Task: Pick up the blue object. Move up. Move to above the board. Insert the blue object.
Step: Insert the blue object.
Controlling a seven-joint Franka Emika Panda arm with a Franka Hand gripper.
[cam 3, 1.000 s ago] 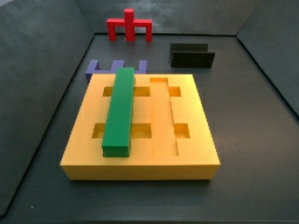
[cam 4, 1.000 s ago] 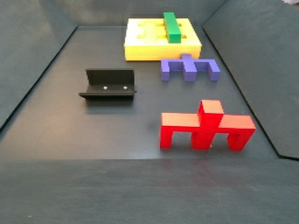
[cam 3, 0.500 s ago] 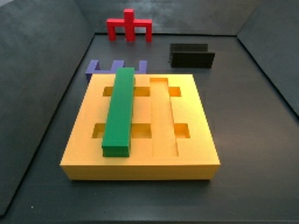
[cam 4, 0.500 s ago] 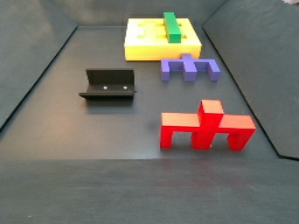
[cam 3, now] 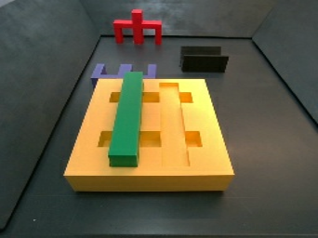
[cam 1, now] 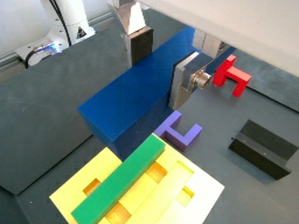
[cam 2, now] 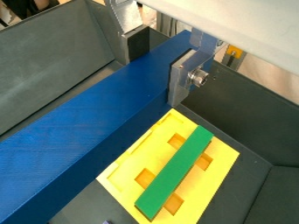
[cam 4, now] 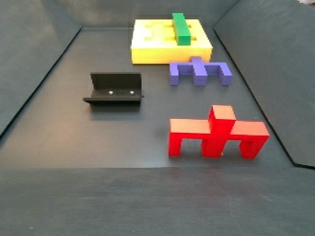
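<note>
- The table (cam 3: 280, 139) is a dark grey floor with raised walls, carrying every loose piece.
- The board (cam 3: 199, 158) is the biggest piece, a yellow-orange slab with grooves and small cut-outs; it also shows in both wrist views (cam 1: 205, 188) (cam 2: 222, 144).
- The blue object (cam 1: 135, 92) is a long deep-blue bar seen only in the wrist views (cam 2: 82, 144), held above the table.
- The green bar (cam 3: 126, 116) lies lengthwise in a groove of the board.
- The red pronged piece (cam 4: 216, 135) stands well apart from the board.
- The violet-blue pronged piece (cam 3: 123, 71) lies just beside the board's far edge.
- The fixture (cam 4: 114, 89) stands alone on the table.
- The tool (cam 1: 163, 54) pinches the blue object, its silver fingers (cam 1: 187, 77) pressed against the bar's two long sides; it is out of both side views.
</note>
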